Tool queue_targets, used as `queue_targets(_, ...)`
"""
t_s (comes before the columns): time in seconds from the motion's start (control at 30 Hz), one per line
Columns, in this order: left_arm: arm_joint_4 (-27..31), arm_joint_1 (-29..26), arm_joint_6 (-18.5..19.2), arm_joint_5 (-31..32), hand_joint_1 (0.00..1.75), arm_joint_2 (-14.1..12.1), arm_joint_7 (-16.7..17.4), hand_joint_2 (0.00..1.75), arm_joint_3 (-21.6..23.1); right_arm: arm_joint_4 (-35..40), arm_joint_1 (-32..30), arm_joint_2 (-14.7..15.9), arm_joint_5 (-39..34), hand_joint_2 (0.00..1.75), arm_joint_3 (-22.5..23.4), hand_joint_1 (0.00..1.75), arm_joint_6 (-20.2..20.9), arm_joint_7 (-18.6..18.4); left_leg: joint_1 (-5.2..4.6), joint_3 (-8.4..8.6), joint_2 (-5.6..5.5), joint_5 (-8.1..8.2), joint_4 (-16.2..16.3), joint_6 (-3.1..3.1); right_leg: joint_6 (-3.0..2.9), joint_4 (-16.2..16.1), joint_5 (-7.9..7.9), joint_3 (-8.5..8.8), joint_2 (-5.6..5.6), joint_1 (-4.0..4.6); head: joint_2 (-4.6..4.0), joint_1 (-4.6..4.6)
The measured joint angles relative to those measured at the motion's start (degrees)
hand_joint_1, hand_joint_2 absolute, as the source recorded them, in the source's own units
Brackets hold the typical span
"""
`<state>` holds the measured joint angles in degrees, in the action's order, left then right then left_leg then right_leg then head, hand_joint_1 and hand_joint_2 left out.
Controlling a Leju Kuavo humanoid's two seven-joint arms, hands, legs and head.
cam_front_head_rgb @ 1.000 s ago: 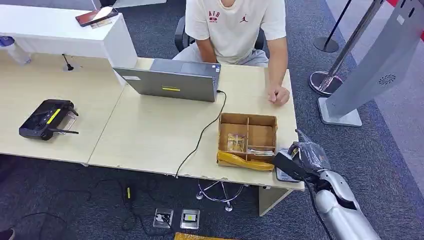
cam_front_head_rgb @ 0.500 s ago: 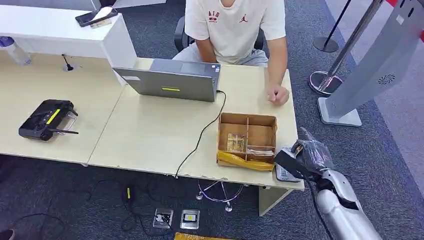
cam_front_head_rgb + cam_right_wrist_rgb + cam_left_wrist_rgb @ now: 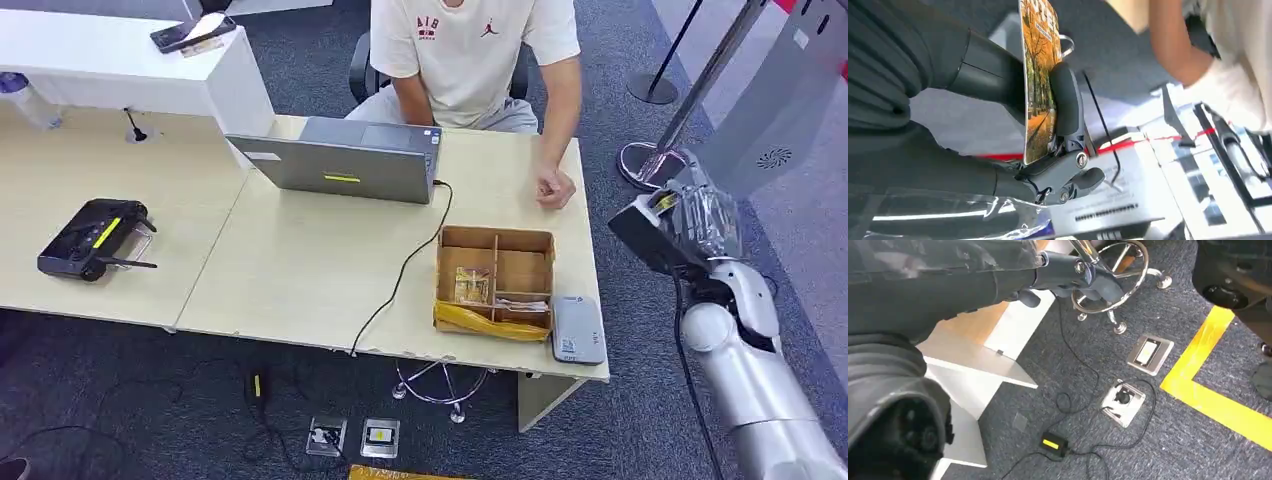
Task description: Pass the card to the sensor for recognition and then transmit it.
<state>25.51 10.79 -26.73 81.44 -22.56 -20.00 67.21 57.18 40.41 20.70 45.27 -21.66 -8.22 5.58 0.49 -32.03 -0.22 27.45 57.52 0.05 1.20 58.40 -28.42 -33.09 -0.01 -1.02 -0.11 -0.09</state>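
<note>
The card (image 3: 1039, 80), printed with autumn trees, stands on edge pinched between the thumb and fingers (image 3: 1065, 100) of my right robot hand (image 3: 680, 225), which is raised off the right end of the tabletop (image 3: 300, 270), well apart from the grey sensor (image 3: 578, 328) lying flat at the near right corner beside the wooden box (image 3: 495, 275). The person's hand (image 3: 553, 188) rests on the far side of the tabletop.

I judge the step in hand is carrying the card, either to the sensor or on to the person. To do it well, I should keep the pinch firm so the thin card does not slide, turn it flat-faced toward whoever receives it, and move slowly near the person's arm. My left robot hand (image 3: 1083, 275) hangs low over the floor; whether it is clenched I cannot tell.
</note>
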Motion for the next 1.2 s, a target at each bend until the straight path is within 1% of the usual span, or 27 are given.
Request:
queue_targets(0.17,0.0,0.3,-0.5,0.3,0.00,0.0,-0.6,0.00,0.0,-0.8,5.8,-0.1,2.2,1.75,0.5,1.75,-0.3,2.3,0.02,-0.01,0.00,0.00,0.0,0.00,0.00,0.0,0.00,0.00,-0.01,0.02,0.00,-0.02)
queue_targets(0.27,0.0,0.6,-0.5,0.5,0.00,0.1,-1.1,0.00,0.0,-3.4,8.3,-0.8,3.0,1.75,0.5,1.75,-1.1,3.5,0.03,-0.03,-0.03,0.00,0.0,0.00,0.00,0.0,-0.01,0.00,-0.03,0.03,0.00,-0.04)
queue_targets(0.33,0.0,0.8,-0.5,0.6,0.00,0.1,-1.4,0.00,0.0,-4.8,8.9,-1.3,3.3,1.75,0.4,1.75,-1.7,4.2,0.05,-0.07,-0.05,0.00,0.0,0.00,0.00,0.0,0.00,0.00,-0.05,0.04,0.00,-0.02)
queue_targets(0.4,0.0,1.1,-0.6,0.7,0.00,0.2,-1.9,0.00,0.0,-7.5,10.6,-2.3,3.9,1.75,0.1,1.75,-1.9,4.8,0.04,-0.11,-0.06,0.00,0.0,0.00,0.00,0.0,0.00,-0.08,-0.04,0.03,0.00,-0.04)
queue_targets(0.53,-0.1,2.0,-1.2,0.7,0.00,0.2,-2.3,0.00,0.0,-13.5,13.8,-4.0,4.3,1.75,-0.2,1.75,-1.9,4.9,0.05,-0.09,-0.18,-0.01,0.0,-0.01,-0.01,0.0,0.00,-0.02,-0.18,0.05,0.00,-0.02)
queue_targets(0.8,-0.1,2.3,-2.3,0.7,0.00,0.0,-2.3,0.00,0.0,-19.5,14.9,-5.4,3.5,1.75,-0.9,1.75,-2.4,4.4,0.06,-0.12,-0.24,-0.03,0.0,-0.05,-0.01,0.0,-0.01,-0.05,-0.21,0.05,0.00,0.00)
queue_targets(0.83,-0.1,2.3,-2.4,0.7,0.00,0.0,-2.3,0.00,0.0,-20.1,14.8,-5.5,3.3,1.75,-0.9,1.68,-2.6,4.4,0.06,-0.13,-0.24,-0.03,0.0,-0.05,-0.01,0.0,-0.01,-0.05,-0.21,0.05,0.00,-0.02)
queue_targets(0.87,-0.2,2.4,-2.7,0.7,0.00,-0.2,-2.3,0.00,0.0,-20.8,14.7,-5.8,3.0,1.75,-0.9,0.26,-3.0,4.3,0.06,-0.12,-0.24,-0.03,0.0,-0.05,-0.01,0.0,-0.01,-0.04,-0.20,0.05,0.00,0.00)
queue_targets(0.9,-0.2,2.5,-2.8,0.7,0.00,-0.3,-2.4,0.00,0.0,-21.4,14.5,-6.0,2.9,1.75,-0.9,0.00,-3.3,4.3,0.06,-0.12,-0.24,-0.03,0.0,-0.05,-0.01,0.0,-0.01,-0.04,-0.20,0.05,0.00,-0.02)
queue_targets(1.07,-0.3,2.5,-2.8,0.5,0.00,-0.6,-2.5,0.00,0.0,-23.1,13.5,-6.7,2.9,1.75,-0.9,0.00,-5.2,3.7,0.06,-0.11,-0.20,-0.03,0.0,-0.05,-0.01,0.0,-0.01,-0.05,-0.15,0.05,0.00,-0.02)
queue_targets(1.2,-0.3,2.4,-2.9,0.6,0.00,-0.9,-2.5,0.00,0.0,-24.0,13.3,-7.1,1.2,1.75,-0.9,0.00,-5.4,3.7,0.06,-0.10,-0.21,-0.04,0.0,-0.07,-0.01,0.0,-0.01,-0.04,-0.18,0.06,0.00,-0.02)
